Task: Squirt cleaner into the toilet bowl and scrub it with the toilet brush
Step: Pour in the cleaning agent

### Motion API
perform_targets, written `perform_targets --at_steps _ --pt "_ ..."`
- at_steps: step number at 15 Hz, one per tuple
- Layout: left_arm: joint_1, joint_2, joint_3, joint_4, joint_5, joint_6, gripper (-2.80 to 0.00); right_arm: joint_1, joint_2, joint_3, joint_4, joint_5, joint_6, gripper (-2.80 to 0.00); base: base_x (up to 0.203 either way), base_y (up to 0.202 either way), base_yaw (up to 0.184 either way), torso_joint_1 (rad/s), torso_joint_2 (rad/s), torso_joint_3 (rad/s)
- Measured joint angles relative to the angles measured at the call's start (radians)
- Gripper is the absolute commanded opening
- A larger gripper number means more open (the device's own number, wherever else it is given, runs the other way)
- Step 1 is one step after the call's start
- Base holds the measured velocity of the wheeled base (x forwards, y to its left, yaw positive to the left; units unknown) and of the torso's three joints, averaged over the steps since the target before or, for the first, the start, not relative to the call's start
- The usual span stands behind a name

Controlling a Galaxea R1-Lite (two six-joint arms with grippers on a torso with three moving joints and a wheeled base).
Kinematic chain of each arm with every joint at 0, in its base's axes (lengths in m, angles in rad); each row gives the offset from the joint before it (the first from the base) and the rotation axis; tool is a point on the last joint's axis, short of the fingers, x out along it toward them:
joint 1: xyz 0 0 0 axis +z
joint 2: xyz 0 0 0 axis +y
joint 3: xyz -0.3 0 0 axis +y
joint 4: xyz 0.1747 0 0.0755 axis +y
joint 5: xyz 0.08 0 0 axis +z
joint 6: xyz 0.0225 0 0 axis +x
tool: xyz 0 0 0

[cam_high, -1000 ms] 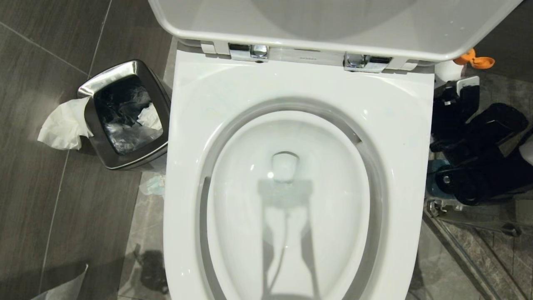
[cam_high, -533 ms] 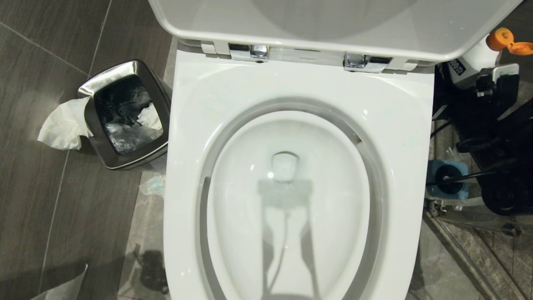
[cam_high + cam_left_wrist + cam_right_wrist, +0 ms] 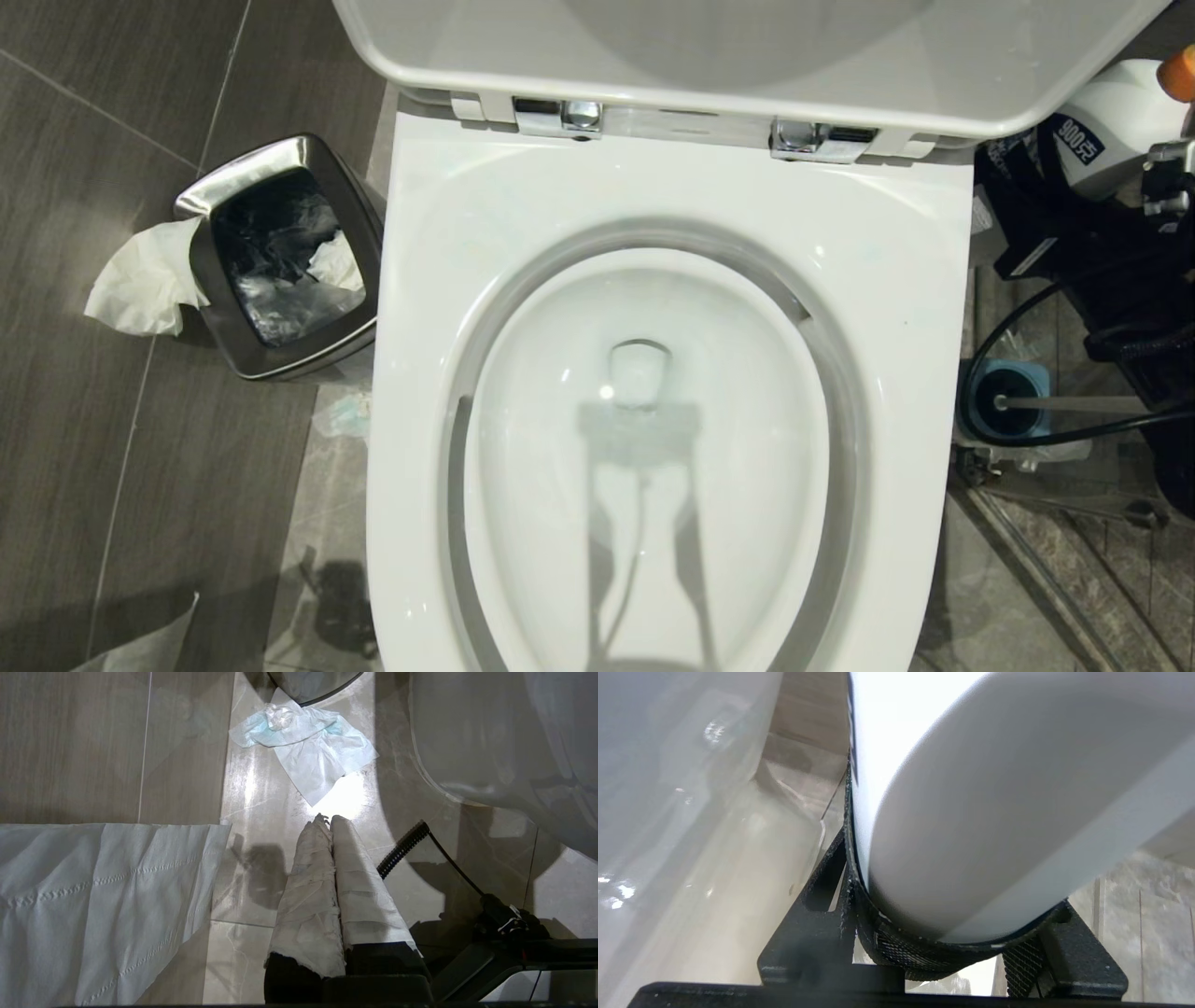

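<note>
Since a second ago the white cleaner bottle (image 3: 1111,121) has risen at the right edge of the head view, but only a little, still about level with the lid hinges. It is clamped in the jaws of the right gripper (image 3: 952,933), whose black textured pads cradle its rounded body. That arm stays right of the toilet bowl (image 3: 653,439), which stands open, lid up. Below the bottle, the toilet brush (image 3: 1064,404) sits in its blue-topped holder (image 3: 1004,415) on the floor. The left gripper (image 3: 329,823) hangs low over the floor tiles, its paper-wrapped jaws clenched on nothing, near a crumpled tissue (image 3: 308,742). A steel waste bin (image 3: 280,257) stands left of the bowl.
</note>
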Motion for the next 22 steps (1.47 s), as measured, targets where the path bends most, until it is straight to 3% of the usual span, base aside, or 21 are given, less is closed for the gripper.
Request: perform_targets --at_steps 5,9,16,22 --pt "0.0 0.0 0.0 0.0 0.0 0.0 -2.8 0.0 -0.088 0.032 0.077 -0.031 0.0 -2.8 0.0 0.0 0.0 0.0 0.01 0.0" --pt "0.0 0.0 0.0 0.0 0.0 0.0 -2.8 0.0 -0.126 0.042 0.087 -0.103 -0.004 -2.8 0.0 0.0 0.0 0.0 0.0 0.0" --pt "0.0 0.0 0.0 0.0 0.0 0.0 -2.8 -0.002 -0.247 0.096 0.228 -0.106 -0.001 -2.8 0.0 0.0 0.0 0.0 0.0 0.0" --pt "0.0 0.0 0.0 0.0 0.0 0.0 -2.8 -0.002 -0.414 0.012 0.547 -0.097 0.001 -2.8 0.0 0.0 0.0 0.0 0.0 0.0"
